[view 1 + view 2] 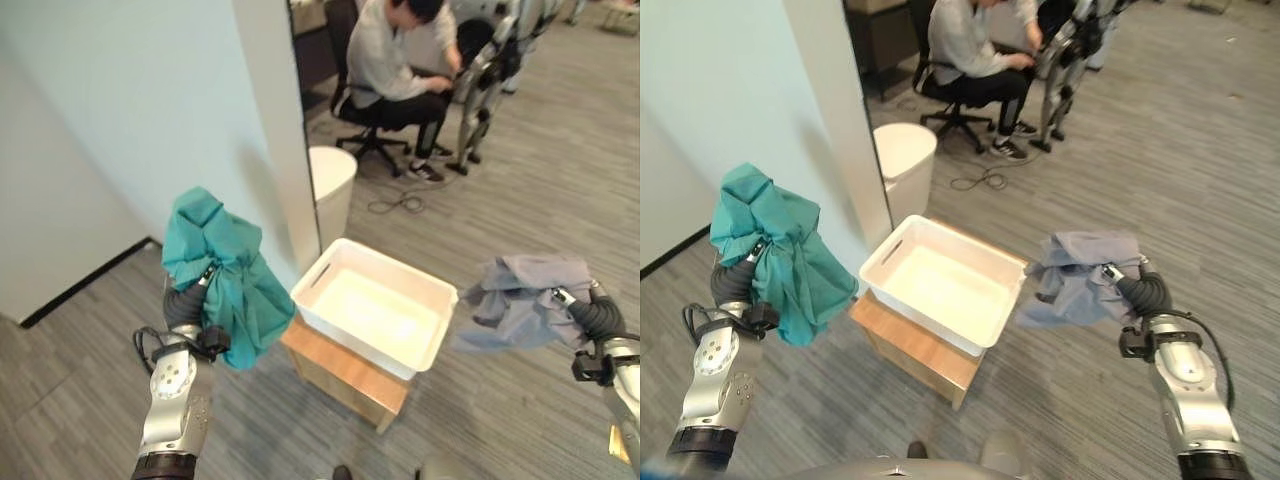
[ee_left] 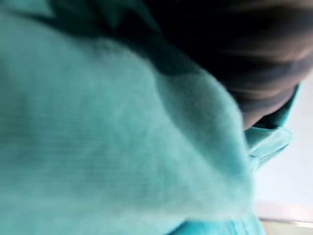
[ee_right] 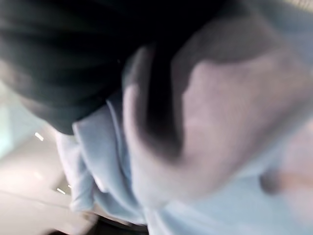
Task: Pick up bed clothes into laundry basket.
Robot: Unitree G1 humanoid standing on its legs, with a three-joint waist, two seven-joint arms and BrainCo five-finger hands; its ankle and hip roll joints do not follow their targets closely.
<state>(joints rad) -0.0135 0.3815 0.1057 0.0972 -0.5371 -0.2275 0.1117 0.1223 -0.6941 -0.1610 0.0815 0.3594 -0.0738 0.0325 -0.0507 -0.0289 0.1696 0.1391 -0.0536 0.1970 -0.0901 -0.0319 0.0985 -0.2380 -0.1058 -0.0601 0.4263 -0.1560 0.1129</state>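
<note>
A teal cloth (image 1: 230, 275) hangs bunched over my left hand (image 1: 183, 305), held up left of the white laundry basket (image 1: 400, 265). The same cloth (image 2: 122, 147) covers the left wrist view. On the right, a grey cloth (image 1: 525, 300) is draped over my right hand (image 1: 1143, 292), raised just right of the basket; it also shows in the right wrist view (image 3: 220, 122). The basket has nothing in it and sits on a low wooden stand (image 1: 345, 372) between the two arms.
A pale wall corner (image 1: 275, 130) rises behind the basket, with a white round bin (image 1: 330, 180) beside it. A person on an office chair (image 1: 385, 60) works on another robot (image 1: 490, 70) farther back. Grey carpet floor lies all around.
</note>
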